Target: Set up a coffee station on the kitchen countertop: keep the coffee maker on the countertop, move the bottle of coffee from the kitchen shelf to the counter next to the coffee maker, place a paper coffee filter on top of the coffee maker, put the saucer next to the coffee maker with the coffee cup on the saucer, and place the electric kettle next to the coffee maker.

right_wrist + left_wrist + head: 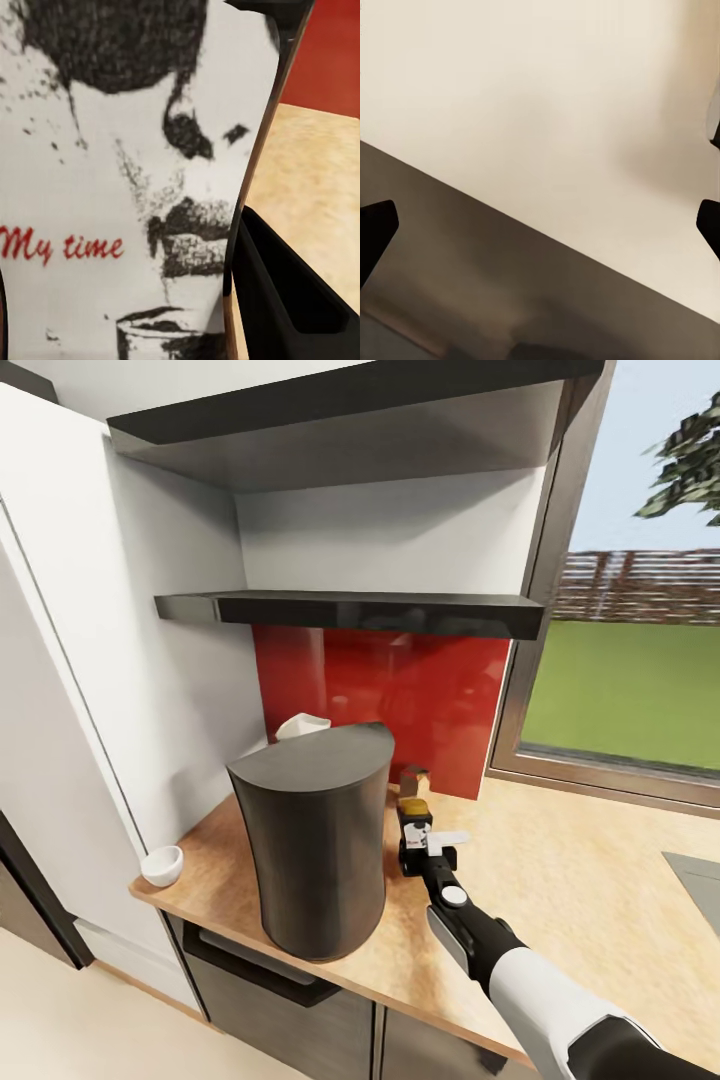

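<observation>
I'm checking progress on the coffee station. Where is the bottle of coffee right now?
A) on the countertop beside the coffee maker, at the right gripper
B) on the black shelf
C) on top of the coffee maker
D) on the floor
A: the bottle of coffee stands on the countertop beside the coffee maker, between the right gripper's fingers.

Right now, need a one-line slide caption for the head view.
Right gripper holds the bottle of coffee on the countertop, beside the coffee maker.

Right arm (560,1000): white shell, black wrist, round white cap.
</observation>
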{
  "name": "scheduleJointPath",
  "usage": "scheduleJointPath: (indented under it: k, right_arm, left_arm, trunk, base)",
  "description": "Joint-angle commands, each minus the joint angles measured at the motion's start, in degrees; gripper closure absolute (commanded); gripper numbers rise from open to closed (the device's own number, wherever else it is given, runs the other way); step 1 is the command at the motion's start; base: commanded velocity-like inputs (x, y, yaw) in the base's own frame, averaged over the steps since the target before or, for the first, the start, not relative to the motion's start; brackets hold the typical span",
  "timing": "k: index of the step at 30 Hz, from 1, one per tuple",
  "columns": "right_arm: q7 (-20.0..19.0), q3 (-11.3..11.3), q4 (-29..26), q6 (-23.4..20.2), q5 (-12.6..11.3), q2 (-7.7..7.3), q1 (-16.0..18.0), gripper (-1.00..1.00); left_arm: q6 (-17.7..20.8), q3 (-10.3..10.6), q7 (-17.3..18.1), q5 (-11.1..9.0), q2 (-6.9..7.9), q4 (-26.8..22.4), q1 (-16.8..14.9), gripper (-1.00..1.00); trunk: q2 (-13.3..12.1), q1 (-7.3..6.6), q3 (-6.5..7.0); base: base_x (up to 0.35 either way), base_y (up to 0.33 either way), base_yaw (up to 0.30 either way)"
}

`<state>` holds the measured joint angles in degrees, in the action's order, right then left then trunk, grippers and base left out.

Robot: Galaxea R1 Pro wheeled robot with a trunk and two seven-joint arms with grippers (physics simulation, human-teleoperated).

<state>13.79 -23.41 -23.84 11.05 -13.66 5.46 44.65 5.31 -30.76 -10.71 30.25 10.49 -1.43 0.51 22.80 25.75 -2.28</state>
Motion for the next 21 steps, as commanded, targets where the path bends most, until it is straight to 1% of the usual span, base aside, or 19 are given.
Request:
scheduleJointPath:
  k: [1, 4, 10, 11, 21]
  right_arm:
    - [0.36, -0.50, 0.08, 0.30, -0.74, 0.00, 0.09, 1.00]
    - [0.36, -0.50, 0.10, 0.30, -0.74, 0.06, 0.09, 1.00]
    - [0.36, -0.50, 0.13, 0.29, -0.73, 0.00, 0.09, 1.00]
    - [0.36, -0.50, 0.21, 0.29, -0.74, 0.00, 0.09, -1.00]
    - [0.36, -0.50, 1.15, 0.33, -0.72, -0.01, 0.09, -1.00]
  left_arm:
    - [0.28, -0.44, -0.01, 0.58, -0.03, -0.15, 0.01, -1.00]
    - [0.26, -0.44, -0.01, 0.59, -0.03, -0.15, 0.01, -1.00]
    - [0.23, -0.44, -0.01, 0.60, -0.03, -0.15, 0.01, -1.00]
    - [0.23, -0.44, -0.01, 0.60, -0.03, -0.15, 0.01, -1.00]
    - [0.23, -0.44, -0.01, 0.60, -0.03, -0.15, 0.01, -1.00]
  trunk:
    - [0.12, 0.04, -0.11]
    - [0.12, 0.04, -0.11]
    - [0.12, 0.04, -0.11]
    - [0.12, 0.04, -0.11]
    - [0.12, 0.04, -0.11]
  base:
    - [0.000, 0.115, 0.000]
    - [0.000, 0.096, 0.000]
    - [0.000, 0.013, 0.000]
    - [0.000, 0.001, 0.000]
    - [0.000, 0.000, 0.000]
